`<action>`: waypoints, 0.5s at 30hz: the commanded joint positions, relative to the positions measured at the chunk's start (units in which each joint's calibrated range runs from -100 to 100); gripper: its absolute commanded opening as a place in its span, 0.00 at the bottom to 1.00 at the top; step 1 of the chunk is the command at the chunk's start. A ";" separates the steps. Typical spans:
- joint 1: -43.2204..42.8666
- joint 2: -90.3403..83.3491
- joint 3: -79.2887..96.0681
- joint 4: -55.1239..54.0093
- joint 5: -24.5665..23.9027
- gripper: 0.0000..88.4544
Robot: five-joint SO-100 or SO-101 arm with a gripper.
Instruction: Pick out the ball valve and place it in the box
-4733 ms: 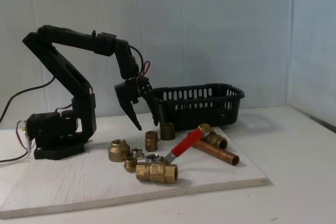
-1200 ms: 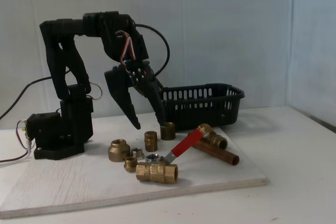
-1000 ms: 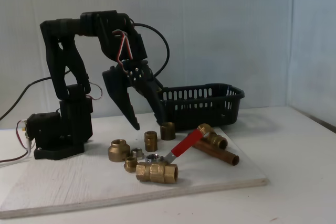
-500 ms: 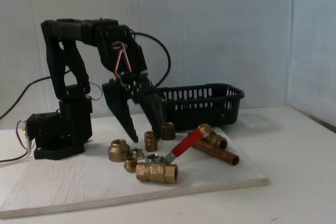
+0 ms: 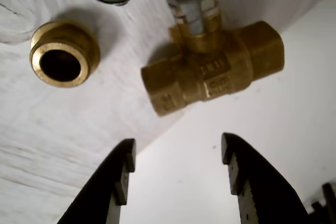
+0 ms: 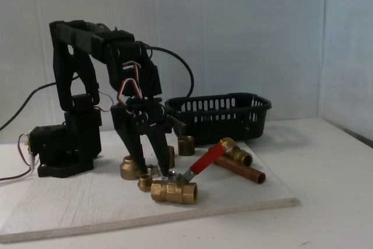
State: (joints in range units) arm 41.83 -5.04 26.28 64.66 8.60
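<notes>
Two black fingers of the gripper (image 5: pixel 176 153) stand apart at the wrist view's bottom, holding nothing. Just above lies the valve (image 5: pixel 212 74). Right of centre in the fixed view sits the box (image 6: pixel 224 116).

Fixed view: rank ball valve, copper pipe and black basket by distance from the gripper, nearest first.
1. The ball valve, right under the gripper, at the board's front.
2. The copper pipe, lying to the right, past the red handle.
3. The black basket, behind and to the right.
</notes>
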 commanded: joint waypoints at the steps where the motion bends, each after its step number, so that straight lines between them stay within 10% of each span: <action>1: -0.35 0.08 -2.46 -0.48 -0.68 0.20; 15: -4.12 0.00 -2.00 -1.68 0.71 0.20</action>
State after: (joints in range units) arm 37.68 -4.53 26.28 63.54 9.02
